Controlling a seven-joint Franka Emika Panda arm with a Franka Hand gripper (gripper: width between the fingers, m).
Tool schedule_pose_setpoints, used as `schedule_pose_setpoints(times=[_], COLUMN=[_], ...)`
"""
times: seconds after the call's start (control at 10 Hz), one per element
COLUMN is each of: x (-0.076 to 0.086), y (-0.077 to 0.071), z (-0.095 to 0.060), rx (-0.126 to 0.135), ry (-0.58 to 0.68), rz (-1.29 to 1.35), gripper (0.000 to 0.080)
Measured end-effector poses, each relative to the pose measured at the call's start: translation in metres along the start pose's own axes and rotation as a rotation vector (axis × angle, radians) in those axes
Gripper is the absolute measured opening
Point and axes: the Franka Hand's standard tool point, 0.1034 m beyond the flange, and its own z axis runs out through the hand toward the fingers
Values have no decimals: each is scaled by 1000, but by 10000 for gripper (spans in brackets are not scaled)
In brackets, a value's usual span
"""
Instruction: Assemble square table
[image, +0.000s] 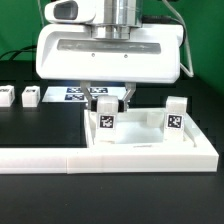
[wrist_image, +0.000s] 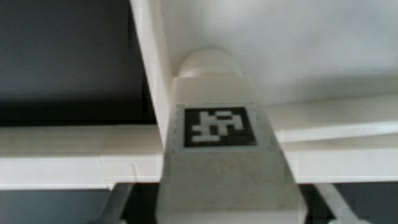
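gripper (image: 107, 97) hangs straight down over the square tabletop (image: 150, 148), its jaws on either side of the top of the upright leg (image: 105, 120) at the tray's far corner toward the exterior view's left. the pads press on it. second leg (image: 175, 116) stands at the far corner toward the exterior view's right, apart from the gripper; the tabletop sits on the black worktop (image: 40, 130) against the white border bar (image: 60, 158).
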Motion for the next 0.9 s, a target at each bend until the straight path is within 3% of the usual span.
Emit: schedule_pose_setpoints(times=[0.9], x=[-5], y=[1], z=[1], rx=[-13], ry=[-20], rz=[960], gripper=[291])
